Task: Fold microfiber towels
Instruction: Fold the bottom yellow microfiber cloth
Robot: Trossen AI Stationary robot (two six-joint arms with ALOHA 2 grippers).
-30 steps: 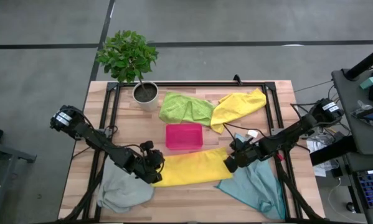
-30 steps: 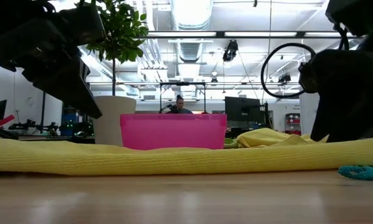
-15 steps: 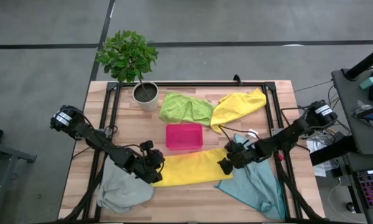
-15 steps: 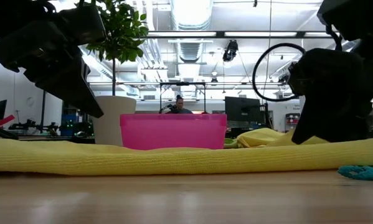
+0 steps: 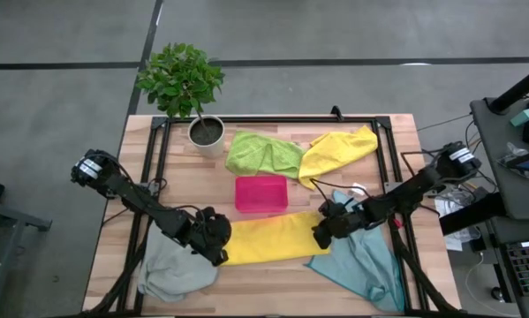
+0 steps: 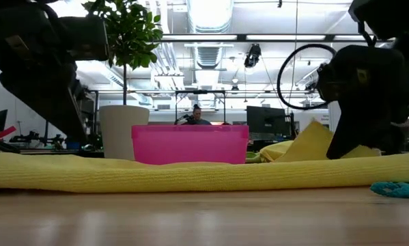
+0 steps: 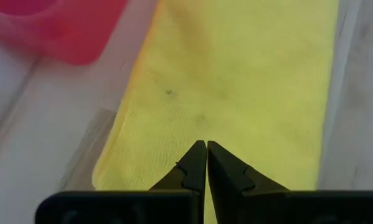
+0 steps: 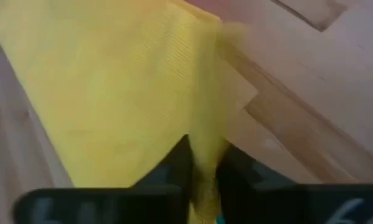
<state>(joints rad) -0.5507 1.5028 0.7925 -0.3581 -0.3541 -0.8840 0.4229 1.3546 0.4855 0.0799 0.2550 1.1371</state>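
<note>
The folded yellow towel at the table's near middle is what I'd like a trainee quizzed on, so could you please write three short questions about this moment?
1. True or false: the right pincer has pinched an end of the folded yellow towel and raised a corner of it.
2. Which item lies directly behind that towel? A) pink tray B) potted plant C) grey towel
3. Fill in: the left pincer is ____ at the towel's other end.

Key
1. True: the right wrist view shows cloth between the fingers, and the low view shows a lifted corner.
2. A
3. shut
</note>
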